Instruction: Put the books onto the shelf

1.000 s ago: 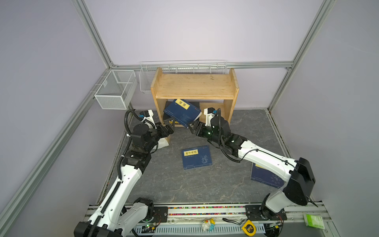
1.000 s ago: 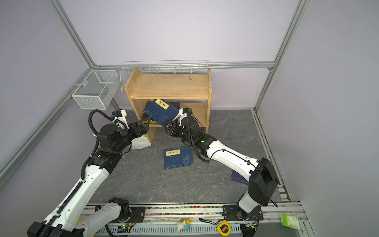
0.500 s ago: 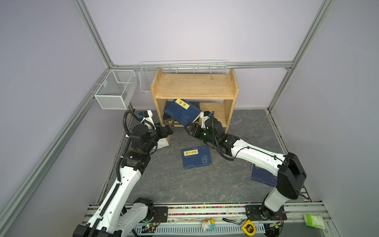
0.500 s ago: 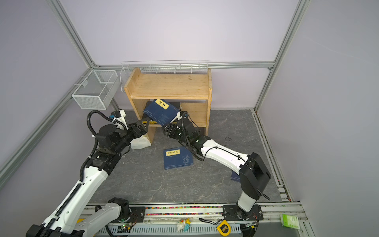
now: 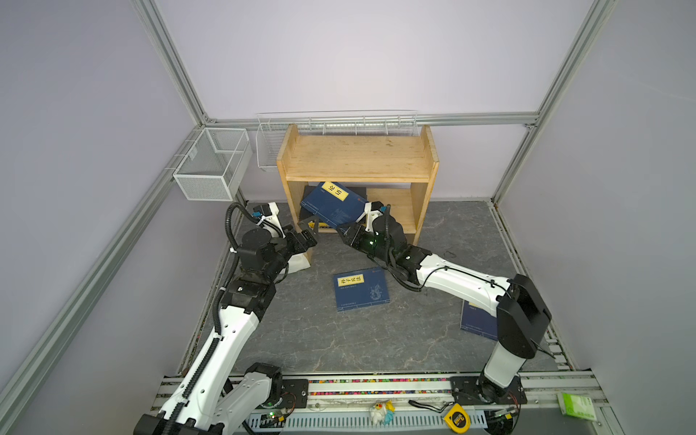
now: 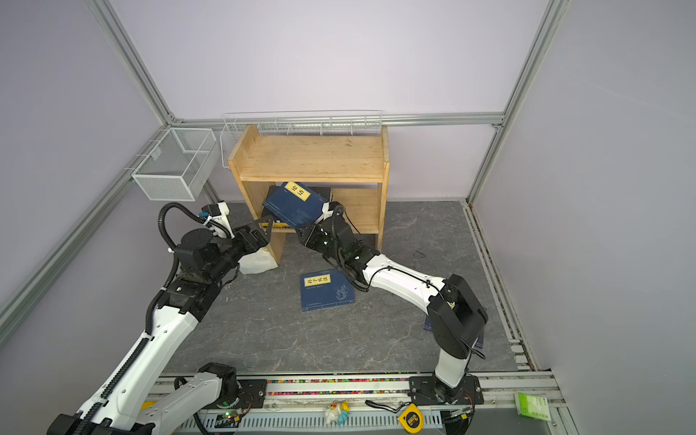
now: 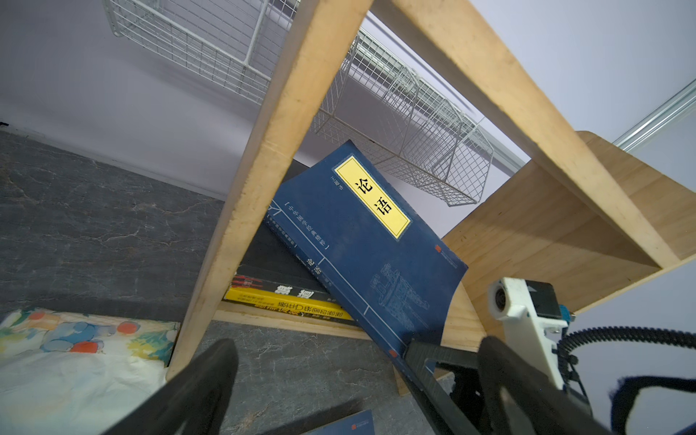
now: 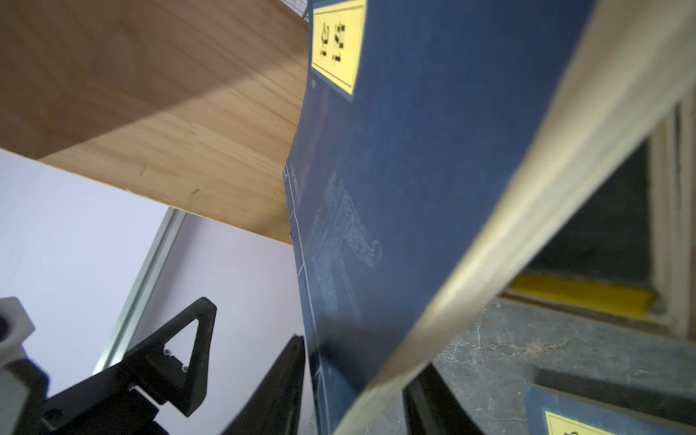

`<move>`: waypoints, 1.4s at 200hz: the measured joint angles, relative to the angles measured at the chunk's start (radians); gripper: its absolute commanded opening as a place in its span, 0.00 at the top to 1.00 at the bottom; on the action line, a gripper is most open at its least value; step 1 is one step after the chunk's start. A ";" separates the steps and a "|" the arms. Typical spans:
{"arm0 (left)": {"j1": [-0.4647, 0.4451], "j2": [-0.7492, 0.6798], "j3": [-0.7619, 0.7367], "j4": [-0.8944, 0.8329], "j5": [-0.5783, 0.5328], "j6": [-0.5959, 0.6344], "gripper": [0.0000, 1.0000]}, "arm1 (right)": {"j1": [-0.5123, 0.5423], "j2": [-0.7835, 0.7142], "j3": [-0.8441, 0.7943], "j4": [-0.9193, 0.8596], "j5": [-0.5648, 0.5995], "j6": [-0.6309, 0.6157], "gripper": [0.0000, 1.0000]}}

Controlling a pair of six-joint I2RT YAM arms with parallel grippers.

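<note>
Right gripper [image 5: 342, 230]: fingertips hidden under the tilted navy book [image 5: 333, 205]; grip not resolvable. Black book [image 5: 360, 192] beyond it mostly covered. Navy floor book [image 5: 476, 320] behind that arm's elbow, half hidden. Floral packet [image 7: 75, 357] beside the left gripper [image 7: 357, 350], cut by the frame edge.

The tilted book [image 5: 333, 205] at the centre of both top views is navy blue, with a yellow title label in black characters and faint pale line drawing. Lower in the frame, the flat book [image 5: 360, 288] has the same navy and yellow. In the left wrist view a yellow book [image 7: 286, 304] shows dark lettering and a black book [image 7: 263, 277] shows white. The shelf [image 5: 357, 156] is pale honey wood. The counter [image 5: 320, 339] is dark grey with lighter veins. The soft packet [image 7: 75, 357] is white, printed in orange, blue and green.
</note>
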State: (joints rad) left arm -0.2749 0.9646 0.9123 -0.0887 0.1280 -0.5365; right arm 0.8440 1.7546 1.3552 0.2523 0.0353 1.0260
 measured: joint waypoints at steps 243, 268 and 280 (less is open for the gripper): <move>0.009 -0.055 -0.002 -0.045 -0.049 0.019 0.01 | -0.184 -0.166 -0.022 -0.152 -0.409 -0.023 0.86; 0.011 -0.058 -0.002 -0.044 -0.051 0.019 0.01 | -0.214 -0.173 -0.018 -0.159 -0.491 -0.024 0.86; 0.012 -0.058 -0.002 -0.045 -0.051 0.019 0.00 | -0.223 -0.166 -0.017 -0.158 -0.525 -0.020 0.86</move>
State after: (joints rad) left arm -0.2626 0.9070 0.9100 -0.1337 0.0765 -0.5179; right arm 0.6209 1.5887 1.3380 0.0944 -0.4896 1.0058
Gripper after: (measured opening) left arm 0.995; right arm 0.193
